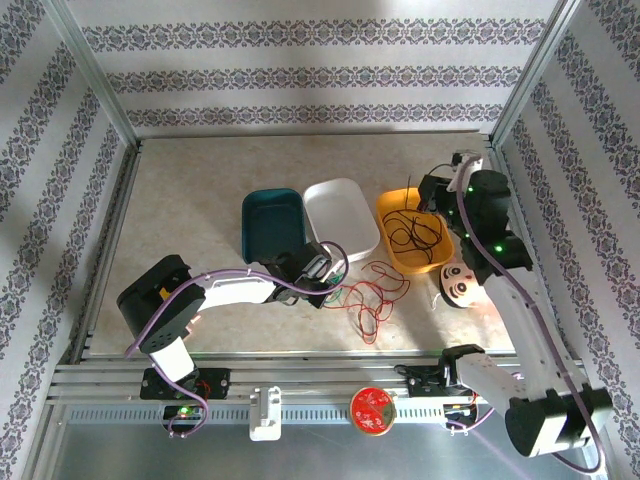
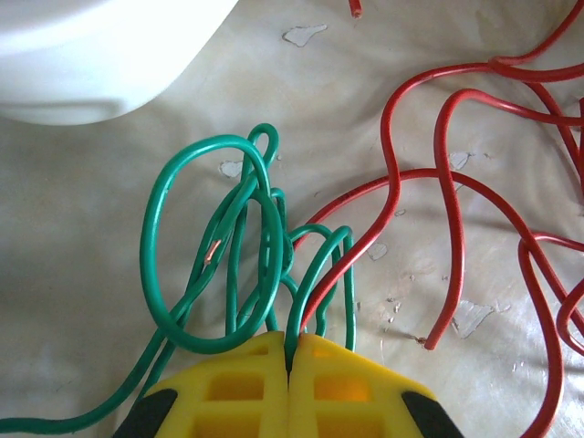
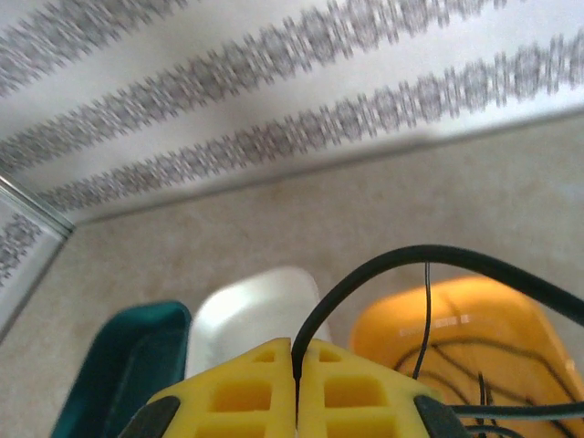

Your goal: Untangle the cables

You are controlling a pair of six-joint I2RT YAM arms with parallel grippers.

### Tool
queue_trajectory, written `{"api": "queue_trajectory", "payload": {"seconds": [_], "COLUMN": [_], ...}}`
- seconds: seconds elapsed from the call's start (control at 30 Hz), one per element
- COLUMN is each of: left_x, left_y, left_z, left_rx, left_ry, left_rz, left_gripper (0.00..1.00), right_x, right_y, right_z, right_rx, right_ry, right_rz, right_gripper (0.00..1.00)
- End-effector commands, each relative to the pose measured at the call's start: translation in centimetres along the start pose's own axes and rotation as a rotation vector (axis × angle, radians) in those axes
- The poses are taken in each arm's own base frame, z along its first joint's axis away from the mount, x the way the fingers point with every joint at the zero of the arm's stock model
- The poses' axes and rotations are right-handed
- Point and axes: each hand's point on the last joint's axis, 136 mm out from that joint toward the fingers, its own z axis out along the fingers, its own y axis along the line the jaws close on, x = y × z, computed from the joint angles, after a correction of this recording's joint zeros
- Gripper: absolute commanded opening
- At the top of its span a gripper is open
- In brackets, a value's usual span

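Left gripper point(image 2: 292, 349): yellow plastic fingers with square cut-outs, tips pressed together, green cable point(image 2: 147, 239) pinched in the seam. The green is smooth, glossy and round in section. It heaps into several overlapping oval loops just ahead of the tips, with one strand running off left of the fingers. One inner strand has a short copper-coloured patch. Red cable point(image 2: 459, 246), similar thickness and gloss, snakes in open bends ahead and right of the tips. One red strand runs down to the seam beside the green; can't tell if it's clamped too. Table point(image 2: 82, 292) is pale and mottled, with chipped flecks. Rounded white tray point(image 2: 91, 55), matte plastic, sits ahead-left of the tips.

Right gripper point(image 3: 297, 358): same yellow fingers, closed, black cable point(image 3: 429, 253) coming out of the seam and arching up and right of the tips. A thinner black strand drops from the arch toward the orange tray point(image 3: 511, 319), which is below and ahead-right of the tips with more black strands lying in it. White tray dead ahead, teal tray point(image 3: 119, 365) ahead-left. Striped patterned wall point(image 3: 274, 109) beyond.

Top view adds the layout: three rounded trays in a row, teal, white, orange. The black tangle is inside the orange one, the red loops lie loose on the table between the two grippers, and the green is bunched at the left tips.
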Motion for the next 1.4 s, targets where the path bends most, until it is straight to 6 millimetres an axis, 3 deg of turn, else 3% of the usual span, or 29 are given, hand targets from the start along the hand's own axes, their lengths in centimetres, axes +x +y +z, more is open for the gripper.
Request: {"api": "queue_trajectory", "payload": {"seconds": [0.0, 0.17, 0.27, 0.37, 0.4, 0.47, 0.6, 0.8, 0.97, 1.07, 1.17, 1.27, 1.37], "left_x": [0.7, 0.8, 0.7, 0.6, 0.4, 0.4, 0.0, -0.9, -1.5, -1.7, -1.7, -1.7, -1.6], "left_y": [-0.2, -0.2, -0.3, -0.2, -0.3, -0.3, -0.2, -0.5, -0.7, -0.8, -0.8, -0.8, -0.8], "left_z": [0.5, 0.4, 0.3, 0.1, 0.0, -0.1, -0.5, -1.1, -1.4, -1.3, -1.3, -1.2, -1.0], "left_rx": [0.002, 0.003, 0.004, 0.002, 0.001, 0.000, -0.007, -0.002, 0.003, 0.006, 0.005, 0.007, 0.006], "left_ry": [0.026, 0.025, 0.022, 0.020, 0.016, 0.012, 0.001, -0.032, -0.043, -0.043, -0.041, -0.042, -0.037], "left_rz": [0.012, 0.014, 0.014, 0.015, 0.016, 0.016, 0.023, 0.027, 0.042, 0.048, 0.049, 0.048, 0.049], "left_gripper": [0.00, 0.00, 0.00, 0.00, 0.00, 0.00, 0.00, 0.00, 0.00, 0.00, 0.00, 0.00, 0.00], "right_x": [4.1, 11.2, 13.7, 14.9, 15.1, 15.0, 13.9, 11.5, 12.5, 15.3, 19.6, 23.3, 25.1], "right_y": [-3.1, -7.3, -9.2, -10.1, -10.3, -10.6, -10.5, -9.3, -6.5, -3.5, -1.3, -0.2, -0.6], "right_z": [2.6, 5.5, 6.8, 8.0, 8.2, 8.5, 8.2, 5.3, 2.6, 1.4, -0.4, -1.6, -1.2], "right_rx": [0.091, 0.241, 0.301, 0.340, 0.351, 0.372, 0.389, 0.434, 0.399, 0.267, 0.156, 0.093, 0.107], "right_ry": [0.123, 0.335, 0.398, 0.439, 0.446, 0.452, 0.426, 0.383, 0.436, 0.537, 0.714, 0.861, 0.911], "right_rz": [0.087, 0.175, 0.196, 0.213, 0.219, 0.234, 0.221, 0.092, -0.034, -0.064, -0.079, -0.089, -0.089], "right_gripper": [0.08, 0.08, 0.09, 0.12, 0.16, 0.35, 0.44, 0.50, 0.52, 0.52, 0.51, 0.51, 0.51]}}
